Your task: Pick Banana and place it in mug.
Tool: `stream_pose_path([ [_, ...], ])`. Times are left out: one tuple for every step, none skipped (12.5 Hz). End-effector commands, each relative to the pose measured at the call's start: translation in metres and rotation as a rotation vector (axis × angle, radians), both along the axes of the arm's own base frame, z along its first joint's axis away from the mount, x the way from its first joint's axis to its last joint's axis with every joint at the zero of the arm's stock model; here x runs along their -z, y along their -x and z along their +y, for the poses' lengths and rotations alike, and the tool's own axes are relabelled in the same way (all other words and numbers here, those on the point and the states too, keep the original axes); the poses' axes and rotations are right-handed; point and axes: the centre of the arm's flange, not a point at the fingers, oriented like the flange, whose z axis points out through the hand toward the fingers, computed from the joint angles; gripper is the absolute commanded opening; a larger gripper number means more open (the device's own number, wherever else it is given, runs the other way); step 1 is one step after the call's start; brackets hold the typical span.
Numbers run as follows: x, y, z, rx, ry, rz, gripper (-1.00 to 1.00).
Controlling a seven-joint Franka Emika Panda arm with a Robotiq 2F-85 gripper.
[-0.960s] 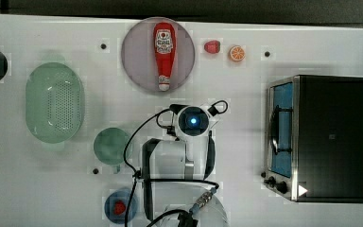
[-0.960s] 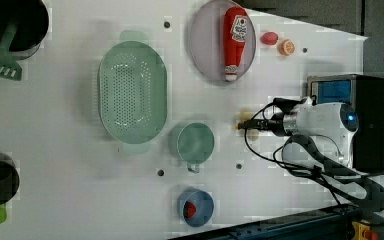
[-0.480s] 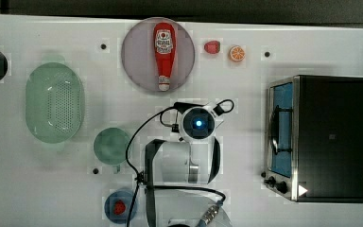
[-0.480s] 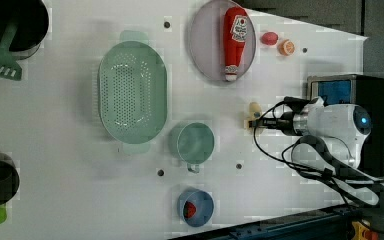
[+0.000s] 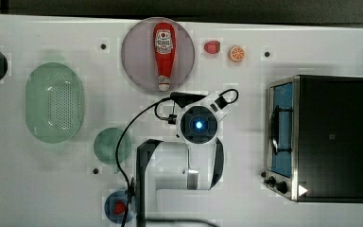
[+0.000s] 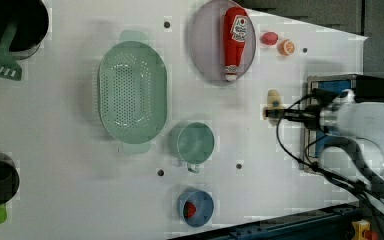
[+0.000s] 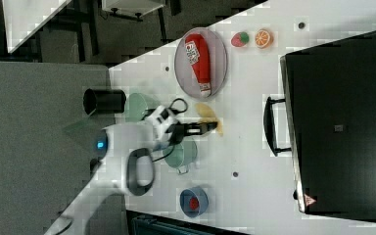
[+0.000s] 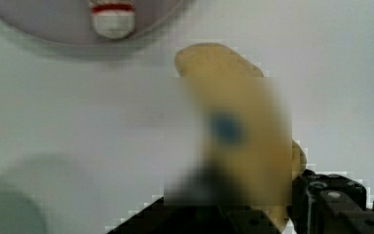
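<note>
Going left to right in the left view: big pale green perforated oval basket [image 6: 132, 97], then the small round green mug [image 6: 195, 143], empty, then the grey round plate [image 6: 205, 60] carrying the red ketchup bottle [image 6: 234, 42], then my gripper [image 6: 274, 114]

What changed: a second ago the arm sat low over the surface [image 6: 70, 165] with the jaws wider; since then they narrowed and the arm lifted. Now the gripper is clamped on the small pale yellow banana bunch [image 6: 273, 99]. Wrist view agrees: banana [image 8: 243, 131] sits right between the jaws, off the surface

I read that as pick done, transport not started

Banana is in the gripper, well apart from the mug, which lies toward the left view's lower left of it
</note>
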Motion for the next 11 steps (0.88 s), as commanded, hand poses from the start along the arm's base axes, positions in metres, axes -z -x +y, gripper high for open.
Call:
stream_pose_path([
  [-0.074,0.004,0.026,0.029,-0.006,0.0,-0.4],
  [-0.092,0.011,0.04,0.051,-0.001,0.045,-0.4],
  [-0.109,0.016,0.055,0.071,0.007,0.076,-0.4],
  [-0.126,0.02,0.069,0.088,0.016,0.091,-0.4],
  [-0.142,0.023,0.084,0.1,0.025,0.09,-0.4],
  [-0.156,0.026,0.1,0.109,0.033,0.083,-0.4],
  [-0.166,0.03,0.116,0.127,0.037,0.07,-0.4],
  [-0.173,0.033,0.131,0.147,0.038,0.063,-0.4],
  [-0.175,0.037,0.147,0.176,0.03,0.065,-0.4],
  [-0.173,0.041,0.162,0.211,0.021,0.076,-0.4],
  [-0.166,0.047,0.177,0.237,0.015,0.093,-0.4],
])
